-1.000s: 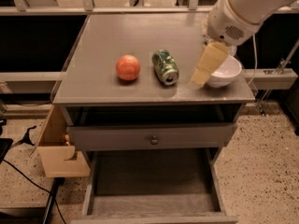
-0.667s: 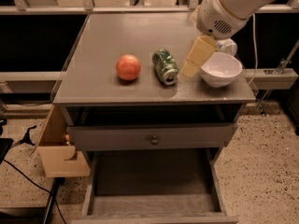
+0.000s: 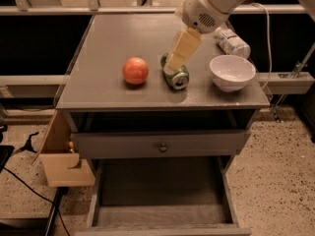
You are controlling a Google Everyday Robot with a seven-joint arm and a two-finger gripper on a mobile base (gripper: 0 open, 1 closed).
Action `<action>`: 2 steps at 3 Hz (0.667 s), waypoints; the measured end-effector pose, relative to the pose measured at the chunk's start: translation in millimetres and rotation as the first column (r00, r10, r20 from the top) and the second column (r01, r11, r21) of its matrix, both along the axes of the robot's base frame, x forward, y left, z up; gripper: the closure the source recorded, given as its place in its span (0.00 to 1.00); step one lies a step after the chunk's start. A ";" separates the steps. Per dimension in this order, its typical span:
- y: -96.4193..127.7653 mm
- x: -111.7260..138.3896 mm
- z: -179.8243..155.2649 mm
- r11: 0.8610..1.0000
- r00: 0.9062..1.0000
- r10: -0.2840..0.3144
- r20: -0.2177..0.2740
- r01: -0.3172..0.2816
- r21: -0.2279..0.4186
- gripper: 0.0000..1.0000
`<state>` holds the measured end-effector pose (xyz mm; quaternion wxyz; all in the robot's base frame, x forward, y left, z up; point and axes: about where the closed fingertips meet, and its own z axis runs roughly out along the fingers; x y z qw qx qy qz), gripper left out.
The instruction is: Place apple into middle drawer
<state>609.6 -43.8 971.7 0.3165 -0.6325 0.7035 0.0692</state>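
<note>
On my screen a grey worktop (image 3: 113,38) carries four things. A green can (image 3: 176,75) lies on its side near the middle, open end towards me. To its right, near the front right corner, stands a white bowl (image 3: 232,72), upright. Behind the bowl lies a pale crumpled thing (image 3: 231,42) that could be a bottle or a packet; I cannot tell which. The white arm (image 3: 216,4) comes in from the upper right, and its pale yellow gripper (image 3: 173,65) slants down and to the left, with its tip over the far end of the can. I cannot tell whether it touches the can, nor whether it is clenched or released. The apple (image 3: 135,71) sits on the worktop just left of the can and apart from it, with nothing on top of it. It is round, smooth and orange-red, with a paler sheen on its upper side. Under the worktop is a shut drawer front with a small round knob (image 3: 162,147). Below that the middle drawer (image 3: 157,191) is pulled out towards me, showing a deep grey tray with bare floor and side walls. A pale tan wooden box (image 3: 64,166) hangs at the cabinet's left side, and a dark cable (image 3: 29,181) runs across the speckled floor beneath it.
</note>
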 end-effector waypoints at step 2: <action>32.3 21.4 -26.0 0.999 0.999 0.037 -0.037 -0.038 -0.018 0.00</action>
